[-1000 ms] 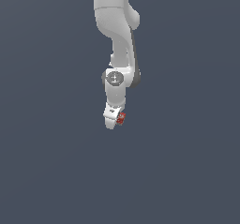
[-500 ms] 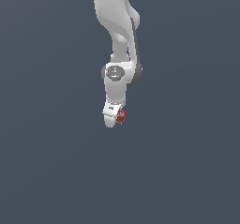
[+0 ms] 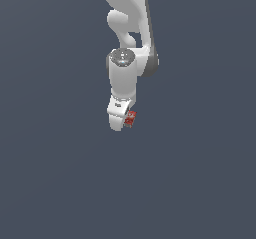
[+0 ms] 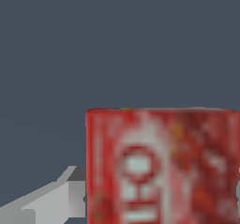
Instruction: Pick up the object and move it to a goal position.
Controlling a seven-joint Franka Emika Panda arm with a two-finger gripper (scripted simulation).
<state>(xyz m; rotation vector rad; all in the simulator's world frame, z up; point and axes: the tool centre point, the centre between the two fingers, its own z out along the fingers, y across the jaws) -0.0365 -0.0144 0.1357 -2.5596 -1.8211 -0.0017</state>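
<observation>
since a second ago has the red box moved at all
Yes, slightly. The red box sits a little higher in the exterior view's frame, beside the gripper; the arm above has swung.

The arm (image 3: 131, 48) hangs down from above. At its lower end sits the gripper (image 3: 124, 121), and the box (image 3: 130, 118) is held against its side toward the exterior view's right, nothing beneath it.

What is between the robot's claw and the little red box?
Nothing shows between them. In the exterior view the red box sits right against the claw, and the wrist view shows one grey finger right beside it.
</observation>
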